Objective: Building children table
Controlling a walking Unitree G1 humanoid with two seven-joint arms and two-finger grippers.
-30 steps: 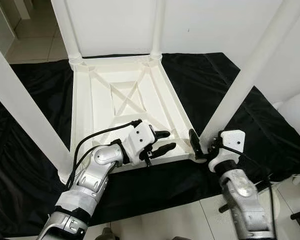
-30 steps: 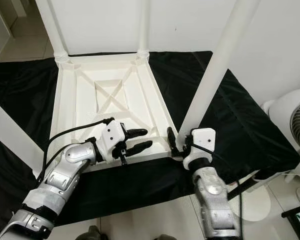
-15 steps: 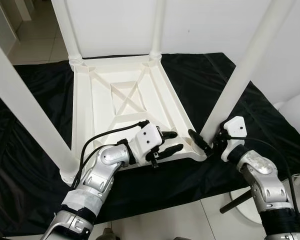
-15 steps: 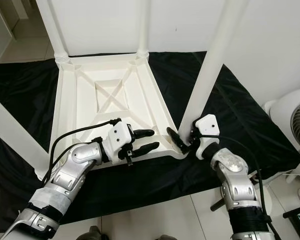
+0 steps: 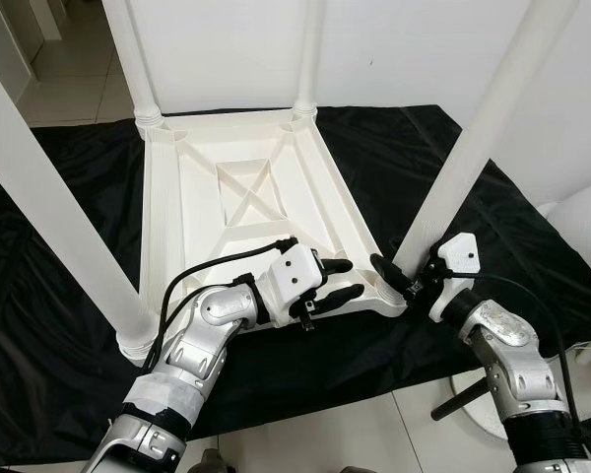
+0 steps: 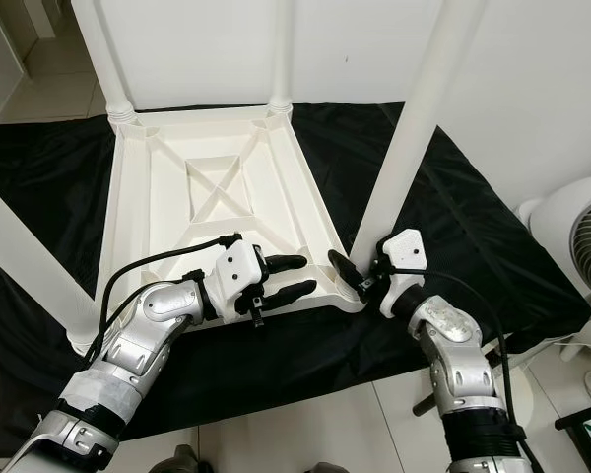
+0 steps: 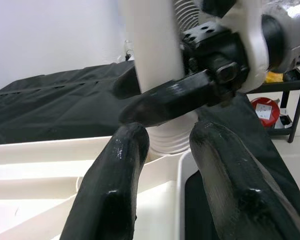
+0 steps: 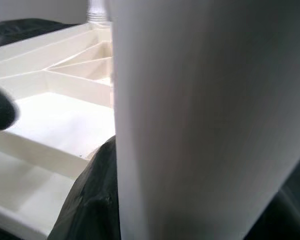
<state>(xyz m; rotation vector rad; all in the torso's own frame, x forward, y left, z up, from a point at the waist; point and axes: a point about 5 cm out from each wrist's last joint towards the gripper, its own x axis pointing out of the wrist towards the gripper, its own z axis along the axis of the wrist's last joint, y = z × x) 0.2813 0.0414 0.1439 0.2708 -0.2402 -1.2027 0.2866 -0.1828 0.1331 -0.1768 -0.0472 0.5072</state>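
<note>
Fan beside table leg gripped by right gripper.

Black cloth spread over raised table top, upturned white table directly on it.
</note>
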